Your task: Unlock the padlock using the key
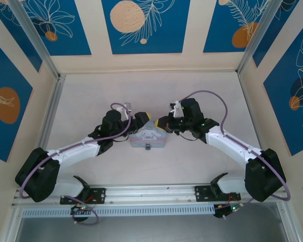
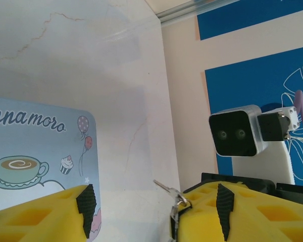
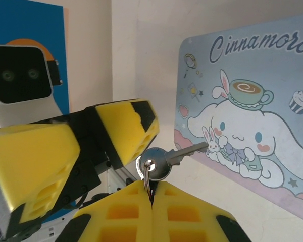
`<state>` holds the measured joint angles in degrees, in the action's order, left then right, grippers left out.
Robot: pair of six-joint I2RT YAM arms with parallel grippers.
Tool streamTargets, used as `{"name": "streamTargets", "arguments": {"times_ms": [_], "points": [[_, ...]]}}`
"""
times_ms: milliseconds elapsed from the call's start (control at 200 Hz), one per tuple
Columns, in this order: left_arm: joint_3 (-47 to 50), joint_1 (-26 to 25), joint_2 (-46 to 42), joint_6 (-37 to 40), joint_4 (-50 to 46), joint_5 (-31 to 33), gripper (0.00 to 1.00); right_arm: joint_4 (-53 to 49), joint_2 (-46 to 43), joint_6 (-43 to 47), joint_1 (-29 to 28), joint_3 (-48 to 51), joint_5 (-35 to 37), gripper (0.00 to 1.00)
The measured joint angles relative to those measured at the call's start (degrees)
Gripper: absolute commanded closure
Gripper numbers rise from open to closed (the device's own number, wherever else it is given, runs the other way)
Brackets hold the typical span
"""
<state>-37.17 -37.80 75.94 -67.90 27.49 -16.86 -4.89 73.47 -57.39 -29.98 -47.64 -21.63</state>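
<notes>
Pinching the ring [image 3: 147, 175] of the one key [image 3: 167, 155], the right gripper [image 3: 151, 196] has its two yellow fingers [image 3: 192, 217] pressed together, the blade pointing toward the single cartoon tin [image 3: 252, 116]. The left gripper [image 2: 140, 204] stands with jaws apart, nothing between them (one finger just above the key). One padlock [image 1: 148, 146] sits at the tin's near edge.

Bright even light, soft faint shadows, near foreground blurred in wrist views
</notes>
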Motion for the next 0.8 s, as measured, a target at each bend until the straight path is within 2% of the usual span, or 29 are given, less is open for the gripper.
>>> {"name": "streamTargets", "arguments": {"times_ms": [380,800], "points": [[0.00,-0.37,2.03,-3.93,2.43,-0.07,0.42,1.09,0.96,1.03,-0.46,-0.13,-2.91,1.00],[0.00,-0.59,2.25,-4.83,3.41,-0.04,0.63,1.51,2.99,1.07,-2.23,-0.42,-3.48,1.00]]}}
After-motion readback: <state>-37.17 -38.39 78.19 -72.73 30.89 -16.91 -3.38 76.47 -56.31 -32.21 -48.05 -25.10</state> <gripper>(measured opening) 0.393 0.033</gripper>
